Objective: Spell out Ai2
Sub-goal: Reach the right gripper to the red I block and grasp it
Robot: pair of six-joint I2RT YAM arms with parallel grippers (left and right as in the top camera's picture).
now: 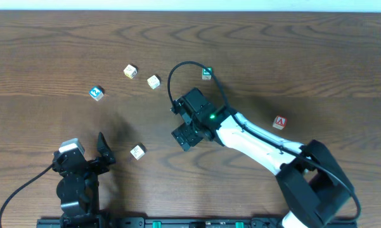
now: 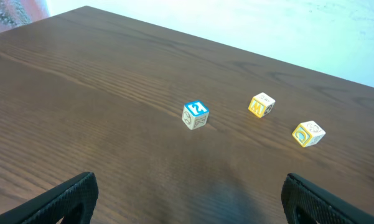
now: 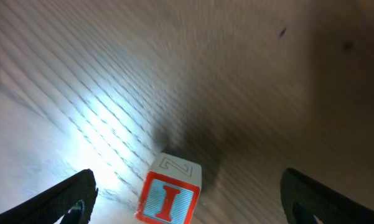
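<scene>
Right gripper (image 1: 187, 135) wide open, I block (image 3: 169, 198) lower centre between fingers, ungripped. Left gripper (image 2: 190, 200) open, empty; 2 block (image 2: 195, 115) mid-frame.

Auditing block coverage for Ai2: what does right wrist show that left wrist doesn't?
Right wrist only: a red I block, low in frame between the spread right fingers and touching neither. The image is blurry, with glare.
Left wrist only: a blue 2 block, a yellow block and a second yellow block farther off. The yellow ones' markings are unreadable.
Shared: the dark wood table. In each view the fingers are wide apart and hold nothing; the left fingers have no block between them.
</scene>
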